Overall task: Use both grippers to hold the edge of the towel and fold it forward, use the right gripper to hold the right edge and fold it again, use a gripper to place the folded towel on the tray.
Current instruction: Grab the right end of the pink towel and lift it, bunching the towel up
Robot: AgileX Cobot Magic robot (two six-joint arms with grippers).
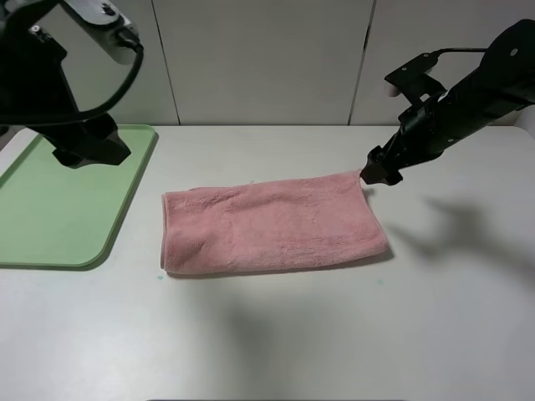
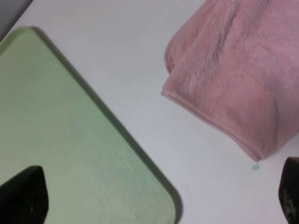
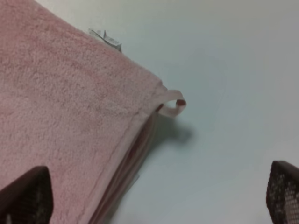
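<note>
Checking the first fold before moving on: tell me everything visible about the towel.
The towel is pink, plush terry, folded into a long rectangle, layers showing at its edges. It lies flat on the white table, right of the green tray, not touching it. A small loop and white label sit near its far right corner, where the open right gripper hovers; contact unclear.

The left arm (image 1: 50, 75) is folded up at ten o'clock in the high view. The left gripper (image 1: 88, 149) points down, its fingers (image 2: 23, 196) spread wide. The right arm (image 1: 476, 83) slants in from two o'clock toward the centre. The right gripper (image 1: 380, 170) sits low, its fingers (image 3: 25, 196) also wide apart.
</note>
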